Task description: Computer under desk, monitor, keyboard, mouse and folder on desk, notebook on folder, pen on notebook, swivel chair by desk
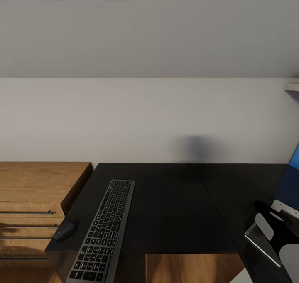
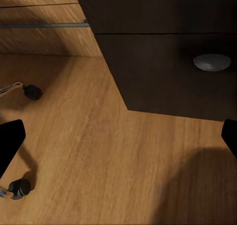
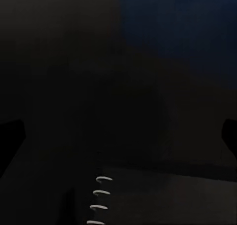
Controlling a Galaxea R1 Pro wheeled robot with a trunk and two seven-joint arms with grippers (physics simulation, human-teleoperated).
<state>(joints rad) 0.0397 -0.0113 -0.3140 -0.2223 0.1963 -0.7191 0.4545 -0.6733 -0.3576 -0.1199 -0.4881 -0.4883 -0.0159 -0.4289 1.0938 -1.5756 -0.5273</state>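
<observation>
The keyboard (image 1: 104, 229) lies slantwise on the left part of the black desk (image 1: 174, 208). The mouse (image 1: 65, 230) sits just left of it, near the desk's left edge. A blue screen, apparently the monitor (image 1: 292, 179), stands on the desk at the far right and appears dimly in the right wrist view. My right gripper (image 3: 118, 136) hangs open over the dark desk top, with the notebook's (image 3: 163, 200) spiral rings close beneath it. My left gripper (image 2: 118, 136) is open and empty above the wooden floor. Two casters of the swivel chair (image 2: 30, 91) show beside it.
A wooden dresser (image 1: 37, 183) with bar handles stands against the desk's left side. A black drawer front with a round silver knob (image 2: 212, 63) faces the left gripper. A white shelf edge (image 1: 292, 85) juts out at the right wall. Wooden floor (image 1: 191, 268) lies in the desk's inner corner.
</observation>
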